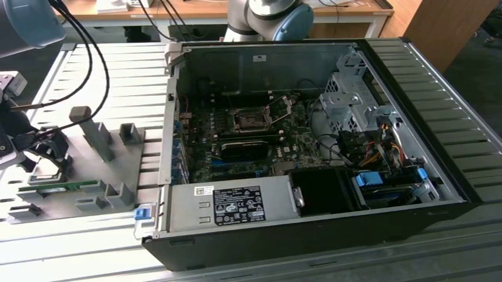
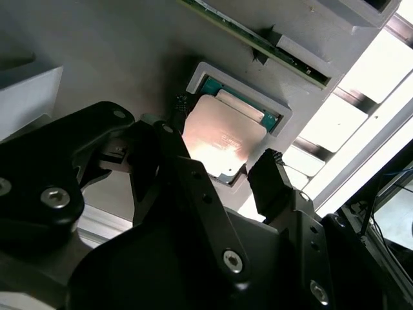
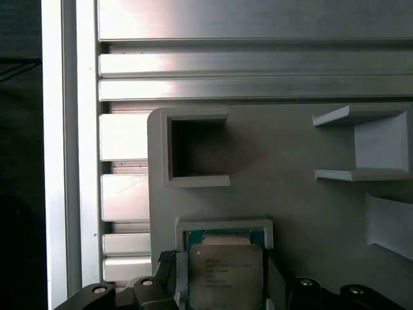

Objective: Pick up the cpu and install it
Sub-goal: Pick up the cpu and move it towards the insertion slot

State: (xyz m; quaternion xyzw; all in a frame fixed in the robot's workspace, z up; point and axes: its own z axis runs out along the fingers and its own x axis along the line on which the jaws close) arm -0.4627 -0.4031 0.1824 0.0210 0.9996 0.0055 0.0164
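You are looking at a ribbed aluminium table (image 1: 447,88) with desks behind it. An open computer case (image 1: 235,64) lies on the table and takes up most of the exterior view. Inside it you can see the motherboard (image 1: 267,158), whose square socket (image 1: 253,120) stands bare with its frame lifted. On the exterior view's left, just beside the case, is a grey fixture plate (image 1: 117,168) that carries upright plastic blocks (image 1: 98,138) and a narrow green circuit strip (image 1: 61,187) near its front edge. The arm's blue-grey joint (image 1: 276,16) shows behind the case, and black cables (image 1: 90,59) run down towards the plate. The gripper (image 2: 224,132) hangs low over the plate's far left end, well apart from the case. Its pincer is spread, and one black finger (image 2: 271,174) stands on each side of the chip. You cannot make out any contact with the chip's edges. The cpu (image 2: 216,139) lies flat, metal top up, in a shallow square pocket (image 2: 213,70) of the plate. A thin green edge shows along one side, directly under the gripper.
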